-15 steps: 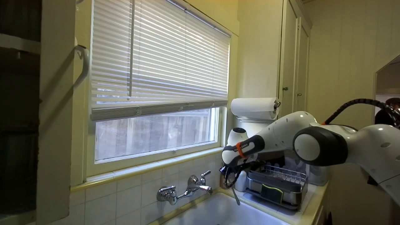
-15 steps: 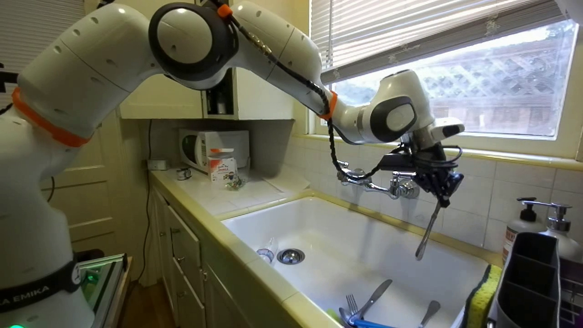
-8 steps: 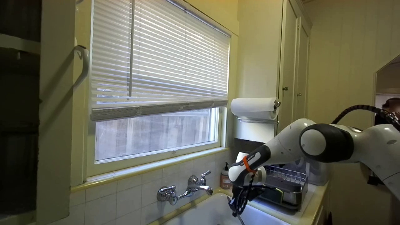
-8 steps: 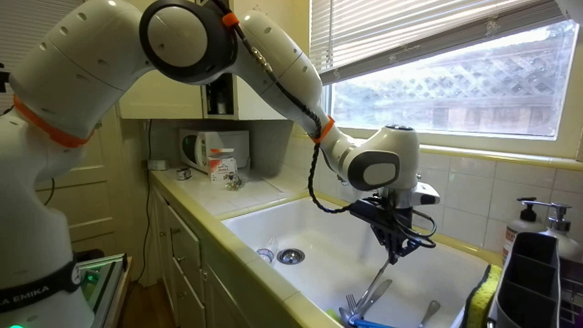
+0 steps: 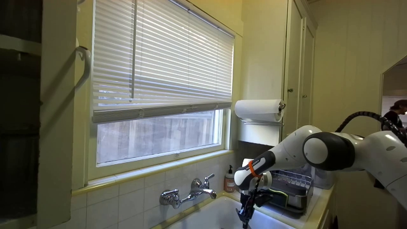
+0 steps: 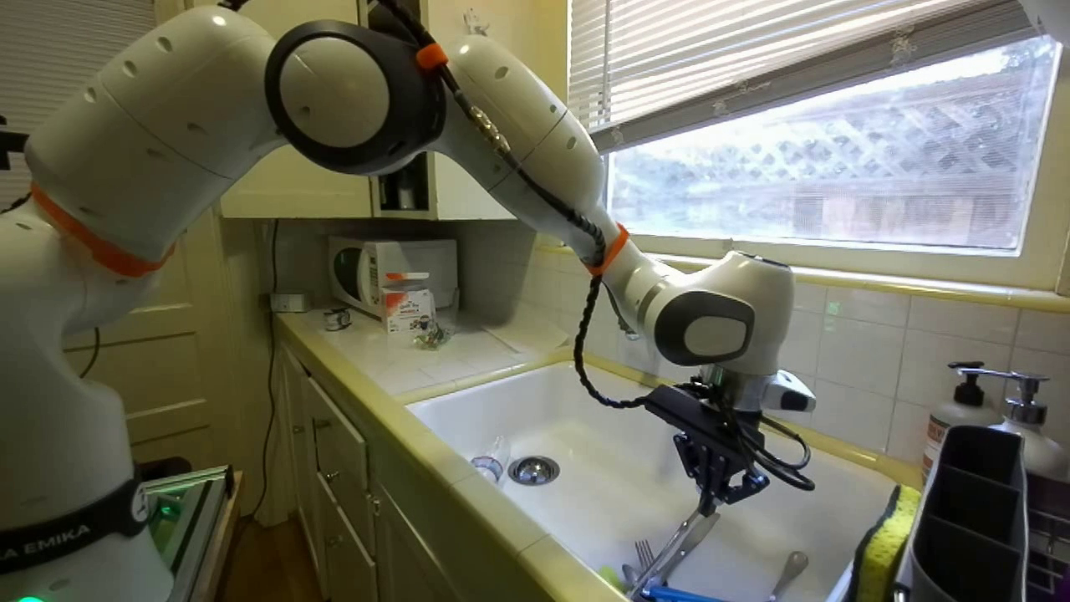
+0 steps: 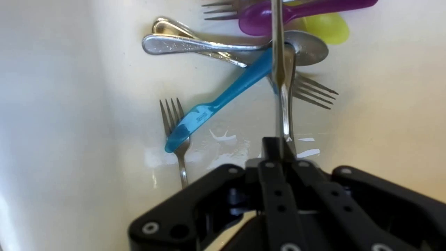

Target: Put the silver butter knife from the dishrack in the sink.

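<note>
While the arm (image 6: pixel 522 109) arches over the front edge of the tabletop (image 6: pixel 401 368) in an exterior view, the gripper (image 6: pixel 707 506) hangs above the sink (image 6: pixel 602 435), its jaws clamped on the silver butter knife (image 6: pixel 668 552), which slants down over the cutlery (image 6: pixel 679 594) in the basin; whether its lower end touches these pieces cannot be told. A microwave (image 6: pixel 430 267) stands toward the far edge of the tabletop, with a carton (image 6: pixel 408 311) just in front of it and a small container (image 6: pixel 337 318) near the far left corner. At the right, a yellow sponge (image 6: pixel 890 539) is just beside a dark holder (image 6: pixel 970 510) divided into compartments. In an exterior view, the dishrack (image 5: pixel 294 190), partly hidden by the arm, stands between the sink and the right edge of the tabletop; a pump bottle (image 5: pixel 229 183) stands at the back edge, by the tiled wall (image 5: pixel 133 200), from which a chrome tap (image 5: pixel 197 190) projects. In the wrist view, the jaws are together on the butter knife, which extends from them to the upper border. Behind it lie a metal spoon (image 7: pixel 308 47) and a purple spoon (image 7: pixel 256 19); to its left, a blue knife (image 7: pixel 223 97) lies with its blade across a fork (image 7: pixel 182 150), and the tines of a further fork (image 7: pixel 301 86) show at the right.
</note>
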`<move>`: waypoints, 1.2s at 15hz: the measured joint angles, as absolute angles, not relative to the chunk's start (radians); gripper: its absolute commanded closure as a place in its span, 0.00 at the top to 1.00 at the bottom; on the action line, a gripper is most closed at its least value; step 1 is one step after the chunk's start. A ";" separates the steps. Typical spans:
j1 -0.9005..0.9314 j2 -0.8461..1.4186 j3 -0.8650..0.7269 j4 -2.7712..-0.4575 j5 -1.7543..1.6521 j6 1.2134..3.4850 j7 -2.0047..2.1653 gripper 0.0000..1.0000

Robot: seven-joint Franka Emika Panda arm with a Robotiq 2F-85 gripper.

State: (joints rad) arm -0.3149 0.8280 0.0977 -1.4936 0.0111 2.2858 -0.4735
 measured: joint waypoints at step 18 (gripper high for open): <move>-0.198 1.377 0.096 -0.724 0.018 2.023 -0.331 0.01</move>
State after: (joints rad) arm -0.1983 1.3770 0.0964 -0.7237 0.0177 2.0230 -0.3310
